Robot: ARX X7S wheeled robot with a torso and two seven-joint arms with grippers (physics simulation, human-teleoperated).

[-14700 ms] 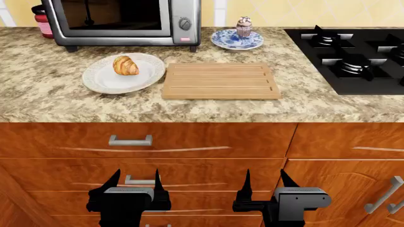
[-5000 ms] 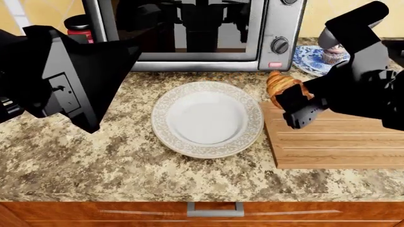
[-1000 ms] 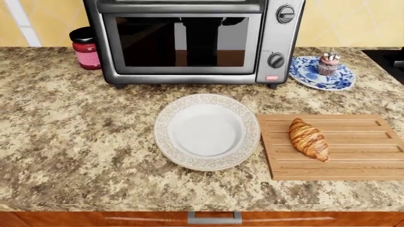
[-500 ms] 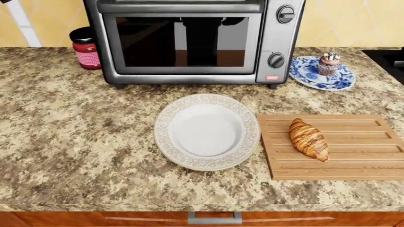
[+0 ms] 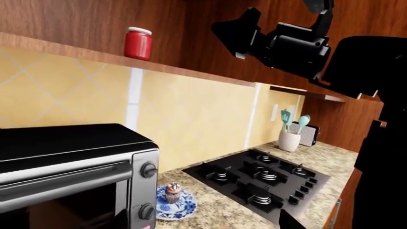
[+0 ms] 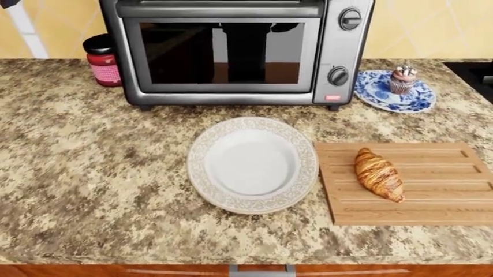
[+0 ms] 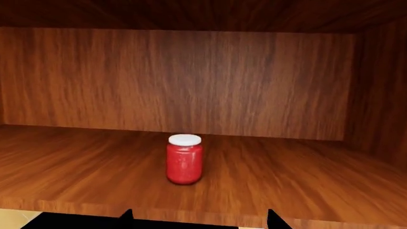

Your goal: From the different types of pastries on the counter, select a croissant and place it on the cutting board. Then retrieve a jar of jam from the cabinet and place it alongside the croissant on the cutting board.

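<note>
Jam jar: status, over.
Right hand open, facing jar, apart. Jar upright on cabinet shelf. Croissant on board. Nothing blocking.

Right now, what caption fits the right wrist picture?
Small red jar with a flat white lid standing upright alone on the wooden cabinet shelf.

This is a home kitchen. A speckled granite counter (image 6: pixel 92 173) carries a stainless toaster oven (image 6: pixel 235 49), a patterned dinner plate (image 6: pixel 253 165) and a wooden cutting board (image 6: pixel 431 190). A black gas hob (image 5: pixel 258 179) is set into the worktop below a yellow tiled backsplash (image 5: pixel 190 114). A crock of utensils (image 5: pixel 290 133) stands near it, and a wooden wall cabinet (image 7: pixel 190 86) hangs above.
</note>
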